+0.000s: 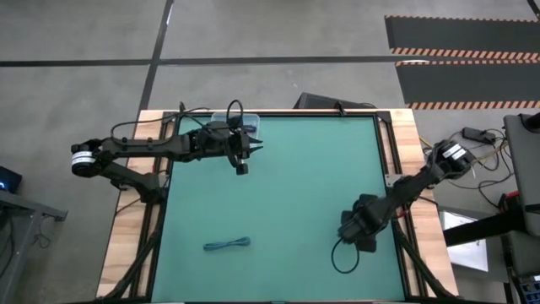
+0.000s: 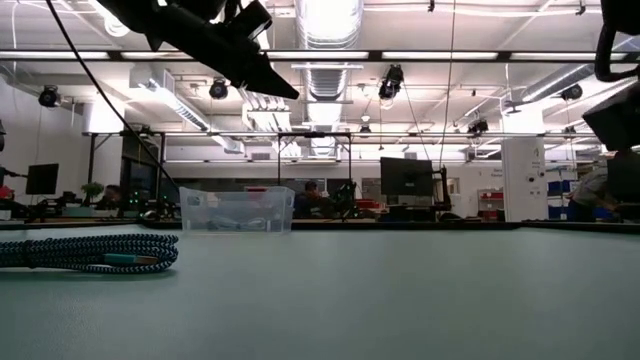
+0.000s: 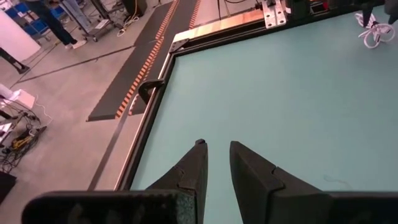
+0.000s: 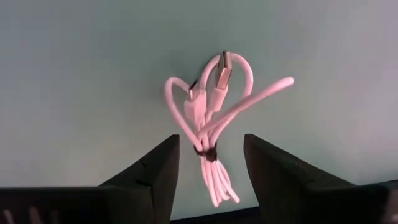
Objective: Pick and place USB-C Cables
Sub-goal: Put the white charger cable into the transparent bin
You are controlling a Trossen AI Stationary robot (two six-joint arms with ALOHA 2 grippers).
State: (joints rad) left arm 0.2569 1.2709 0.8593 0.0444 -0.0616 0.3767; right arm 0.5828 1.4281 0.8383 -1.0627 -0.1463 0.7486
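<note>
My right gripper [image 4: 208,165] hangs over the near-right part of the green table [image 1: 295,186], fingers part open, with a white cable [image 4: 211,118] lying on the mat directly between them. I read that as a lineup for a grasp: the bundle's tied waist sits in the gap, so coming straight down and closing should catch it at its tightest point rather than on the loose loops. From overhead the arm itself hides this cable; only a dark loop of arm wiring shows beside it. My left gripper [image 3: 217,165] is raised over the far-left part of the table, just beside the clear bin [image 2: 236,210], pointing toward the middle; its fingers are a narrow gap apart and hold nothing. I take it as idle there, though I cannot tell from these views whether it is about to move. The bin stands at the far-left edge, presumably the drop point, and something dark lies in its bottom, too faint to name. A teal cable [image 1: 227,245] lies near the near-left edge, well apart from both arms, untouched; in the low view it sprawls flat on the mat, braided, one plug end toward the middle. I see no black cable anywhere. Risk as I judge it: the splayed ends of the white bundle may snag a finger.
</note>
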